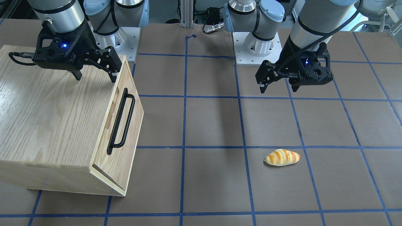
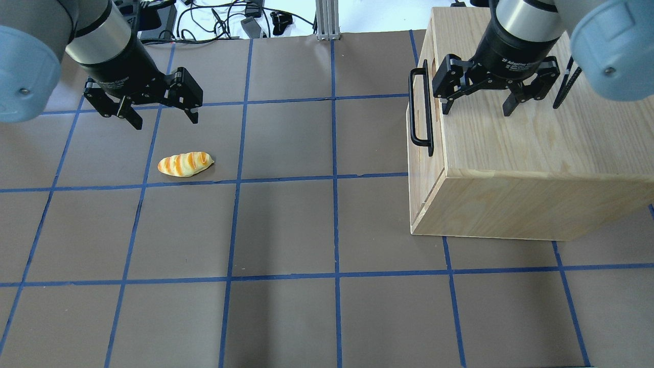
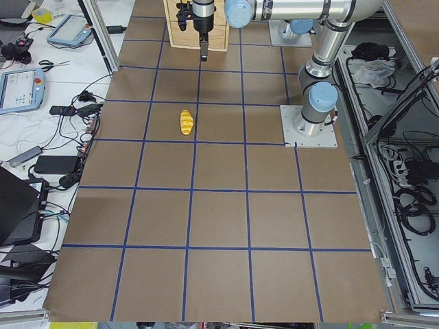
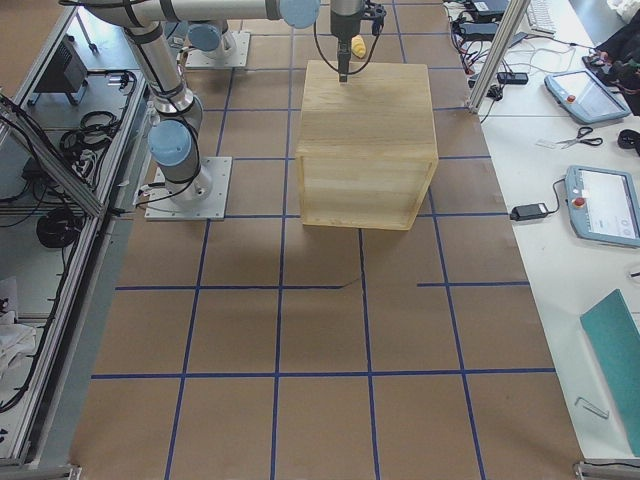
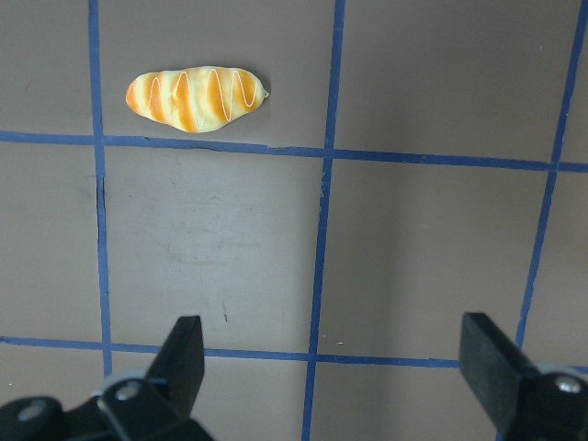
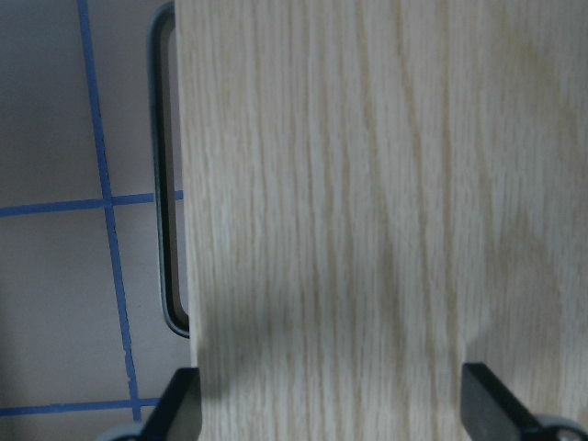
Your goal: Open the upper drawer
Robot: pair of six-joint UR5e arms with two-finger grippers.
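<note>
The upper drawer [image 1: 131, 138] is the light-wood front of the oak cabinet [image 2: 536, 138], and it sits flush and shut. Its long black bar handle [image 1: 121, 122] also shows in the overhead view [image 2: 420, 112] and at the left edge of the right wrist view [image 6: 165, 184]. An oblong slot [image 1: 111, 110] lies behind the handle. My right gripper [image 2: 476, 110] is open and hovers over the cabinet's top just behind the front edge, touching nothing. My left gripper [image 2: 163, 115] is open and empty above the table, far from the cabinet.
A striped toy bread roll [image 2: 185, 164] lies on the brown table [image 2: 286, 230] just in front of the left gripper; it also shows in the left wrist view [image 5: 196, 98]. Blue tape lines grid the table. Both arm bases [image 1: 257, 47] stand at the robot's edge.
</note>
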